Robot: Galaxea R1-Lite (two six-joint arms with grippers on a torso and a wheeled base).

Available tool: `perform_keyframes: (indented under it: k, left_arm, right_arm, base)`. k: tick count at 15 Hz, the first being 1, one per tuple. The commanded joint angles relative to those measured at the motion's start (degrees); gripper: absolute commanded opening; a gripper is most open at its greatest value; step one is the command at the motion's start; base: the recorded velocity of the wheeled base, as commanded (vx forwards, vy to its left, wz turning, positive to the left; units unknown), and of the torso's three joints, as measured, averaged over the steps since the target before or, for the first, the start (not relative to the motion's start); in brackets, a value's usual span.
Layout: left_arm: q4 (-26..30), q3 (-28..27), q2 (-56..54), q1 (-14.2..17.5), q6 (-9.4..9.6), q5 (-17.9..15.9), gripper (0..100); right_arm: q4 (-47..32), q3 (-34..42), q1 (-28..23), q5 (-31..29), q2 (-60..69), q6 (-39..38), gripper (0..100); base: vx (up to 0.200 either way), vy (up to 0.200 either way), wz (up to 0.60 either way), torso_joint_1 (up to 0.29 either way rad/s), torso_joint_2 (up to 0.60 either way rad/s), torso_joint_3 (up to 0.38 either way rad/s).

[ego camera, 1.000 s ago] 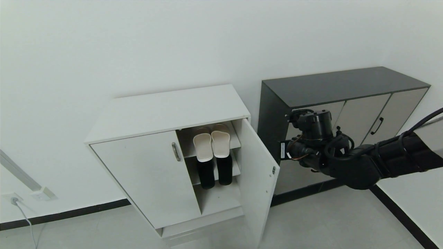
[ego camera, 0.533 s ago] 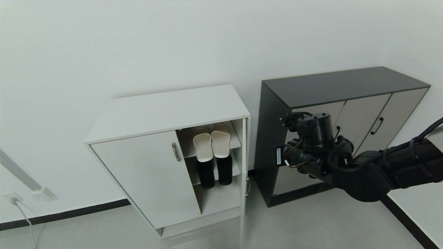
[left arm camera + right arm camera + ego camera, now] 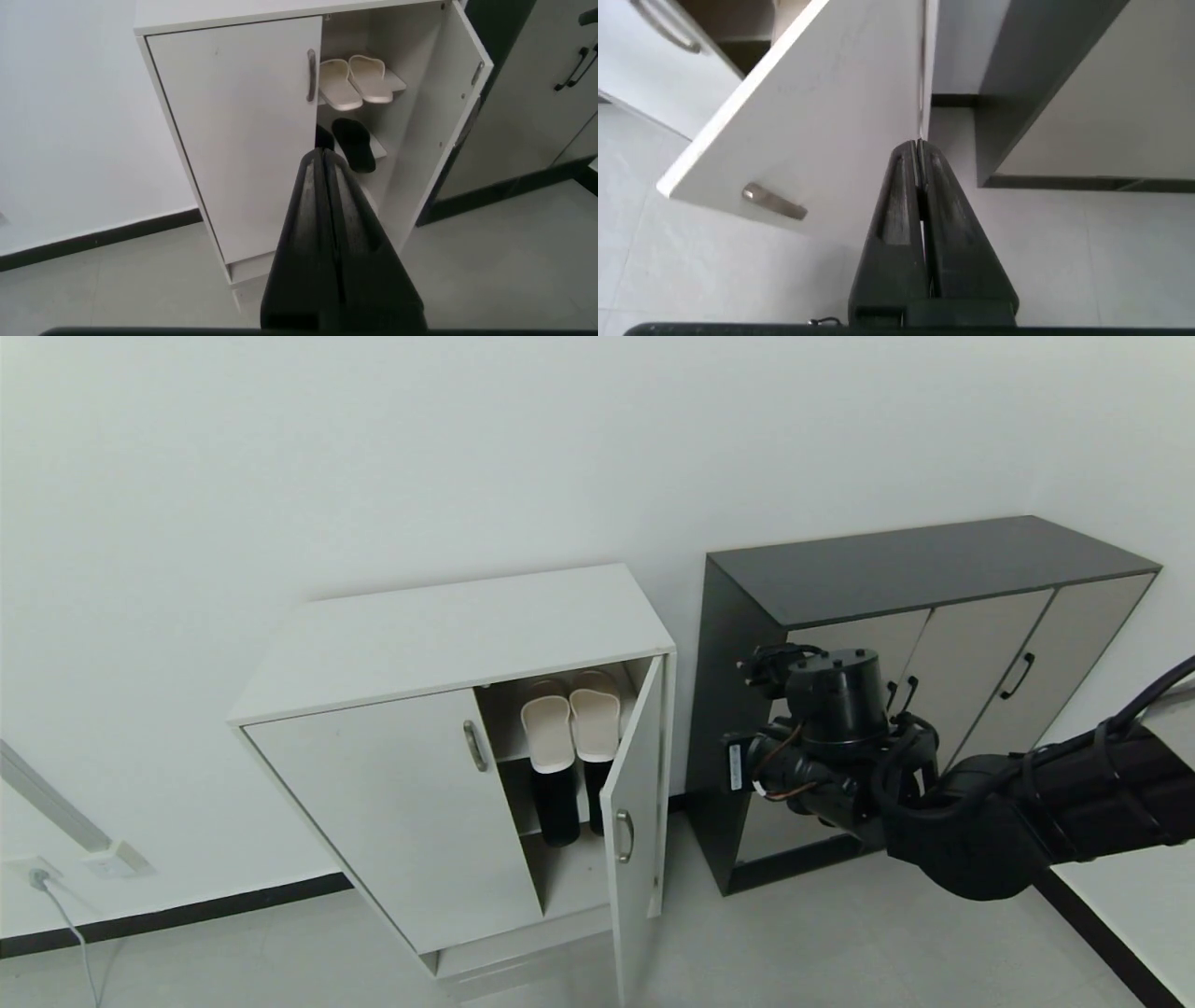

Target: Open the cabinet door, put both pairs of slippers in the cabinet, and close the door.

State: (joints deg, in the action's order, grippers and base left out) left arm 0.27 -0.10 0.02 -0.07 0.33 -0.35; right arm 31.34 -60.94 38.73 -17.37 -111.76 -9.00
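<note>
A white two-door cabinet (image 3: 448,644) is seen standing against a white wall on a pale grey floor (image 3: 840,933). Its left-hand door (image 3: 392,803) is shut. Its right-hand door (image 3: 635,784) is swung partly open, with the outer face and the curved metal handle (image 3: 624,835) turned toward the head camera.

Through the gap, a pair of cream slippers (image 3: 569,728) is seen lying side by side on the upper shelf. A pair of black slippers (image 3: 558,803) is placed on the shelf directly below, one of them partly hidden by the door edge. Both pairs are also shown inside the cabinet in the left wrist view, the cream slippers (image 3: 360,79) above the black slippers (image 3: 353,145).

The right tool (image 3: 921,149) is clenched with nothing between its fingers. Its tip is set just beside the outer face of the right-hand door (image 3: 831,121), well apart from the metal handle (image 3: 773,201); whether the door is touched cannot be told. The left tool (image 3: 322,159) is likewise clenched and empty, held in front of the cabinet and apart from it.

A dark grey cabinet (image 3: 924,560) with pale doors is placed just beside the white one, on the robot's right. The black right arm (image 3: 980,803) is extended in front of it.
</note>
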Motion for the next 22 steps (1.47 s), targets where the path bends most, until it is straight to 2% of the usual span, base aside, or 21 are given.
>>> perform_keyframes:
  k: [1,6,11,14,16,19,22]
  left_arm:
    - [0.0,0.0,0.1,0.0,0.02,0.0,0]
    - [0.0,0.0,0.1,0.0,0.02,0.1,0]
    - [0.0,0.0,0.1,0.0,0.02,0.0,0]
    - [0.0,0.0,0.1,0.0,0.02,0.0,0]
    - [0.0,0.0,0.1,0.0,0.02,0.0,0]
    - [0.0,0.0,0.1,0.0,0.02,0.0,0]
    - [0.0,0.0,0.1,0.0,0.02,0.0,0]
  right_arm:
    - [0.3,0.3,0.4,0.1,-0.3,0.0,0]
    - [1.8,1.1,0.8,0.1,-0.7,1.8,0]
    - [1.9,1.3,1.0,0.2,-0.7,1.7,0]
    - [1.9,1.3,1.0,2.3,-0.7,1.7,0]
    - [1.9,0.5,0.7,5.7,-1.4,2.5,0]
    - [1.6,0.3,-0.1,5.4,-0.6,3.5,0]
    - [0.5,4.5,-1.4,5.7,1.6,5.3,0]
  base:
    - [0.000,0.000,0.00,0.000,0.00,0.000]
    - [0.000,0.000,0.00,0.000,0.00,0.000]
    - [0.000,0.000,0.60,0.004,0.00,0.003]
    - [0.000,0.000,0.00,0.000,0.00,0.000]
    - [0.000,0.000,0.00,0.000,0.00,0.000]
    - [0.000,0.000,0.00,0.000,0.00,0.000]
    - [0.000,0.000,0.00,0.000,0.00,0.000]
